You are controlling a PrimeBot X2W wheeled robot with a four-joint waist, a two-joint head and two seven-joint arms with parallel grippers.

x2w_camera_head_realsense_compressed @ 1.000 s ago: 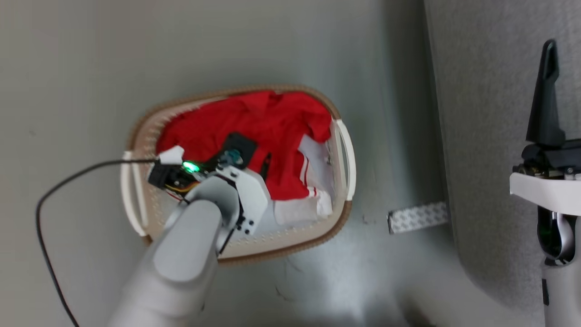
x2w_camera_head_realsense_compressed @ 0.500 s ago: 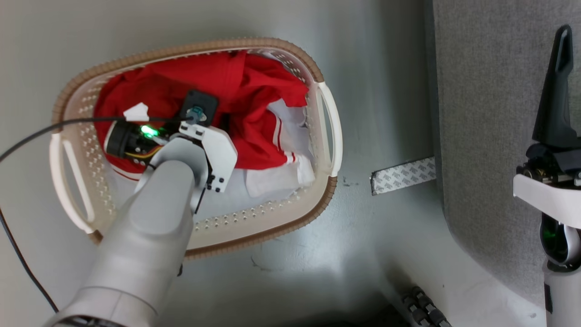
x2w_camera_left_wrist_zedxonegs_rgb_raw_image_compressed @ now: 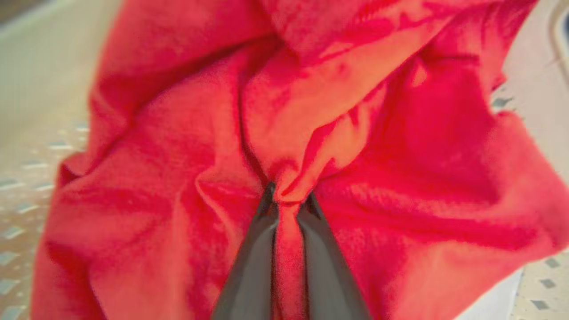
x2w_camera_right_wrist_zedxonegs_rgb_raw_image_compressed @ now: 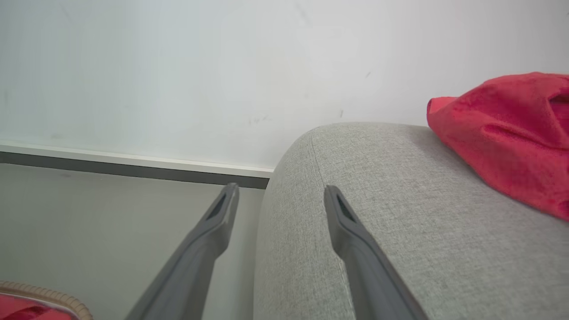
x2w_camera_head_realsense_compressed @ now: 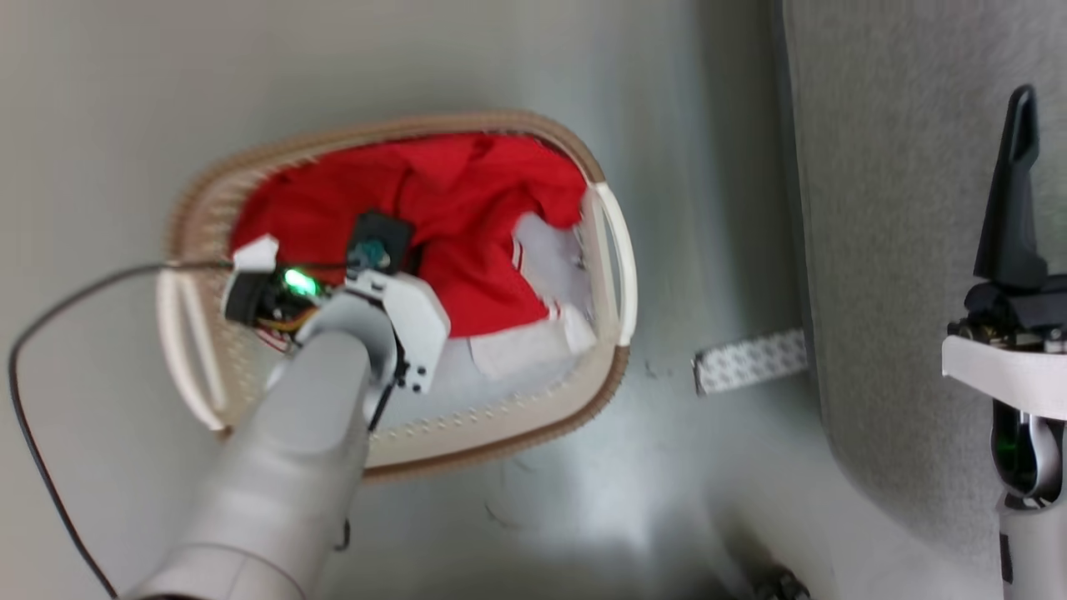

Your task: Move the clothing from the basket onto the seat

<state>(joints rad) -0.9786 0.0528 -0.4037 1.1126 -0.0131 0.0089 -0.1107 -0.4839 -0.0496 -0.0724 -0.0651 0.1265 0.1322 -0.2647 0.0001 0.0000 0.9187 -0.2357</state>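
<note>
Left gripper (x2w_camera_left_wrist_zedxonegs_rgb_raw_image_compressed: 289,202), reaching down into the basket (x2w_camera_head_realsense_compressed: 500,442), is pinching a raised fold of the clothing (x2w_camera_left_wrist_zedxonegs_rgb_raw_image_compressed: 178,186) between its two dark fingers, which are standing nearly together with red cloth squeezed between them. At the far left a black cable (x2w_camera_head_realsense_compressed: 50,308) is looping over the grey floor (x2w_camera_head_realsense_compressed: 500,67) and running to the wrist. The pale left forearm (x2w_camera_head_realsense_compressed: 283,467) is crossing the near rim of the basket and covering the near left part of its contents. The clothing is lying crumpled inside the basket, filling its far half: bright red and deeply creased, with a broad white band and thin white stripes showing at the near right. Right of the basket a patterned strip of tape (x2w_camera_head_realsense_compressed: 750,362) is lying on the floor, its right end at the edge of the seat (x2w_camera_head_realsense_compressed: 900,250), whose grey woven side is occupying the right. The right gripper (x2w_camera_right_wrist_zedxonegs_rgb_raw_image_compressed: 280,191) is hovering beside the seat's rounded edge, fingers spread wide and holding nothing. A red garment (x2w_camera_right_wrist_zedxonegs_rgb_raw_image_compressed: 502,138) is resting on top of the seat, with a white wall (x2w_camera_right_wrist_zedxonegs_rgb_raw_image_compressed: 178,66) standing behind.
</note>
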